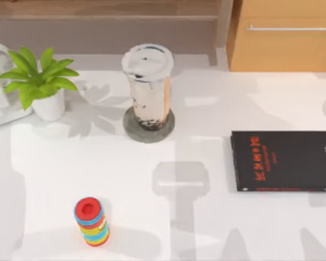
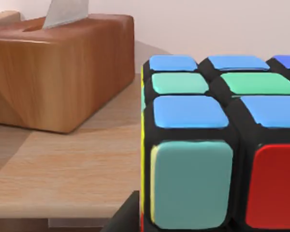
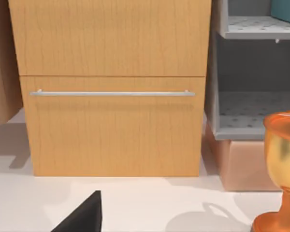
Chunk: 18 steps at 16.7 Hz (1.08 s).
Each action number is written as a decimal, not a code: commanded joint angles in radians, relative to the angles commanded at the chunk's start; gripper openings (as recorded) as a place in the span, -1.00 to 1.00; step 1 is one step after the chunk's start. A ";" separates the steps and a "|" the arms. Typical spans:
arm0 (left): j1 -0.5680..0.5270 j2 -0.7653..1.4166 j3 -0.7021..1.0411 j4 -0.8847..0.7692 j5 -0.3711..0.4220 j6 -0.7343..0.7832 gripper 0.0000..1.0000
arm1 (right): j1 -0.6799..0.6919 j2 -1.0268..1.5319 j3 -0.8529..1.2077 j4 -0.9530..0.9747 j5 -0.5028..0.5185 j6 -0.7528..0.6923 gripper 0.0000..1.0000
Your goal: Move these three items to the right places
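Milky brown tea in the tall clear cup [image 1: 148, 87] stands upright on the grey coaster [image 1: 149, 126] in the top view, well left of the black book [image 1: 285, 161], which lies flat with its long side running left-right near the tabletop's [image 1: 206, 228] right edge. Left wrist view has a colour cube [image 2: 222, 145] close up beside a wooden tissue box [image 2: 58, 72]; right wrist view has a wooden drawer cabinet [image 3: 111, 87] and a gold trophy cup [image 3: 282, 174]. Can't tell either hand's opening or whether it holds anything.
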 joint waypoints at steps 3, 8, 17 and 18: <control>0.023 0.031 0.064 0.039 -0.013 -0.007 -1.00 | 0.000 0.000 0.000 0.000 0.000 0.000 1.00; 0.015 0.209 0.244 0.021 -0.039 -0.033 -1.00 | 0.000 0.000 0.000 0.000 0.000 0.000 1.00; -0.067 0.381 0.432 -0.052 -0.052 -0.003 -1.00 | 0.000 0.000 0.000 0.000 0.000 0.000 1.00; -0.067 0.381 0.432 -0.052 -0.052 -0.003 -1.00 | 0.000 0.000 0.000 0.000 0.000 0.000 1.00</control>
